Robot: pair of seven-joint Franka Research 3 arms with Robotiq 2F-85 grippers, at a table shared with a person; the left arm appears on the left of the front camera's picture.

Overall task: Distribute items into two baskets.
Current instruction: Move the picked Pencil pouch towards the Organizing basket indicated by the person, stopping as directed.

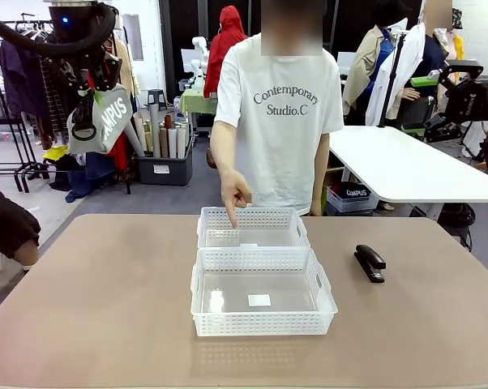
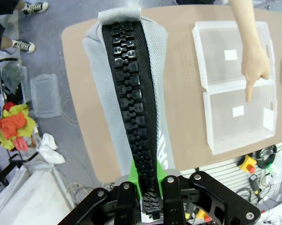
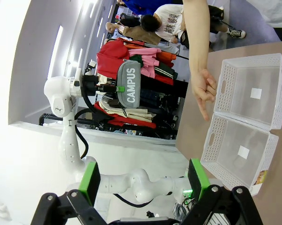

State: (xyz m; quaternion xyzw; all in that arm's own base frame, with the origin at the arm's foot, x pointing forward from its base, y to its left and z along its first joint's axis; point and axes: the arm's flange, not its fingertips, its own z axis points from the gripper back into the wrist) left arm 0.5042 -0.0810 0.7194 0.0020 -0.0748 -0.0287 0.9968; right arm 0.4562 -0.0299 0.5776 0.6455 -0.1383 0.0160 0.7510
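The left gripper [image 2: 148,194] pinches the grey CAMPUS pouch [image 1: 106,120] by one end, its jaws pressed onto the fabric beside the zipper. It holds the pouch high at the far left, off the table [image 1: 106,308], probably so it hangs clear until a target is chosen. The person's hand [image 1: 234,194] points a finger down into the near basket, which touches the far basket behind it, and this likely marks where the pouch should go. The right gripper [image 3: 143,180] has its fingers spread wide around nothing, and the stapler [image 1: 370,262] lies on the table just right of the baskets.
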